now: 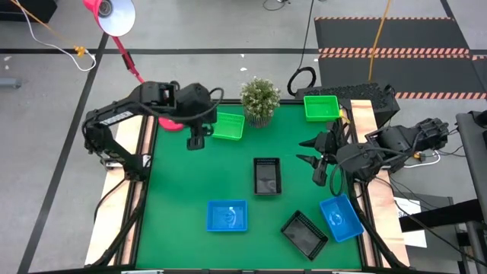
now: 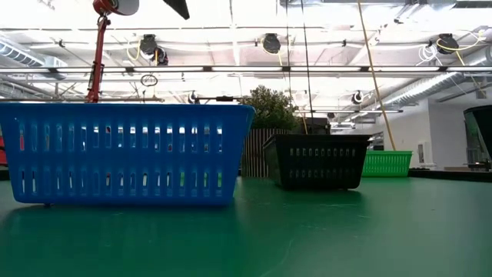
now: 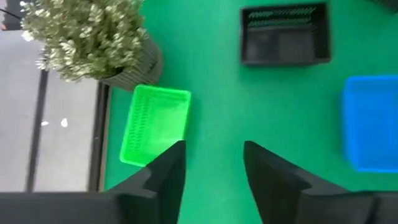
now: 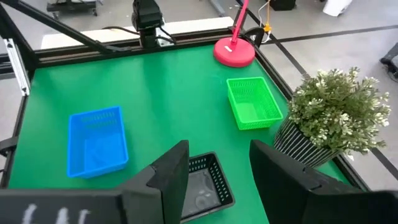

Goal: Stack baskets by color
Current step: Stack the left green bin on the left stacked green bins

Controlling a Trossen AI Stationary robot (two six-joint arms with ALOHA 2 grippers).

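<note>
Six slatted baskets rest on their bases on the green table. One green basket (image 1: 228, 125) lies by the plant at the far left, another green one (image 1: 321, 106) at the far right. A black basket (image 1: 266, 175) sits mid-table. A blue basket (image 1: 227, 215), a second black one (image 1: 304, 234) and a second blue one (image 1: 340, 217) line the near side. My left gripper (image 1: 196, 142) hovers open just left of the first green basket (image 3: 155, 124). My right gripper (image 1: 307, 151) hangs open right of the middle black basket (image 4: 202, 186).
A potted plant (image 1: 260, 99) stands at the far edge between the two green baskets. A red lamp base (image 1: 171, 122) sits at the far left corner under my left arm. Bare green mat lies between the baskets.
</note>
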